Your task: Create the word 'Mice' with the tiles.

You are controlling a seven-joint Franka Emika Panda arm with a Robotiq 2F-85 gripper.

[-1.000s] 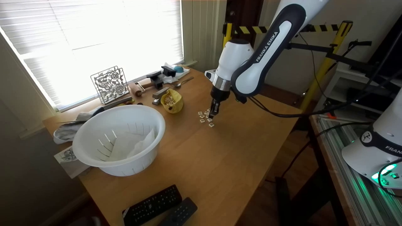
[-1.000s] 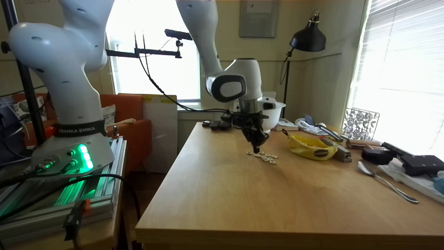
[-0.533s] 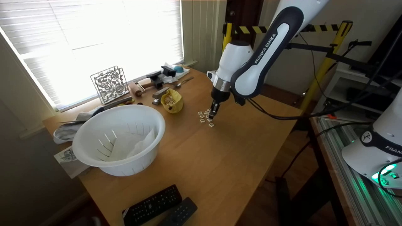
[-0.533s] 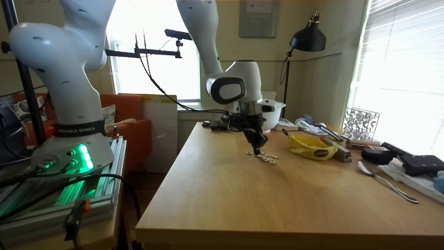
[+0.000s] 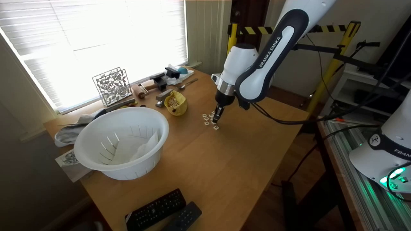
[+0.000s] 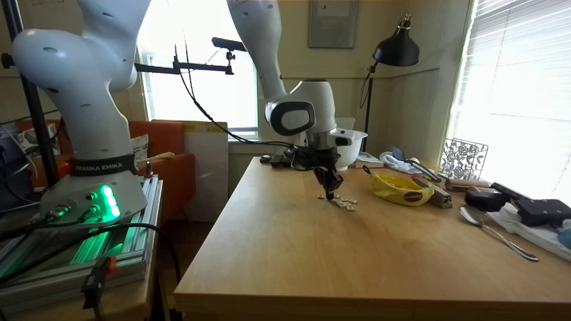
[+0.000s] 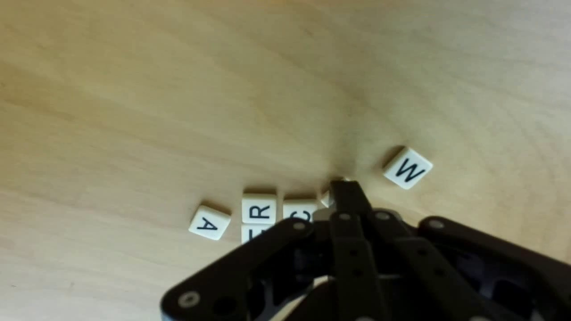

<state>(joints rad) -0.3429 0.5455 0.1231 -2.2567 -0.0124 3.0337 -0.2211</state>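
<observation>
My claw [image 6: 329,196] is closed tip to tip, with nothing that I can see in its grip. In the wrist view it hides most of one pale tile [image 7: 327,199], so I can't read that letter or tell whether I touch it. Just left lies the C tile [image 7: 296,206], then the R tile [image 7: 259,209] with a half-covered tile [image 7: 252,232], perhaps an E, up against it; the A tile [image 7: 209,223] sits beyond. Rightward, apart, is the M-or-W tile [image 7: 407,168]. On the surface [image 5: 199,173] I see no finished row. I judge Mice part done: gaps need closing, strays clearing, and an I confirming.
</observation>
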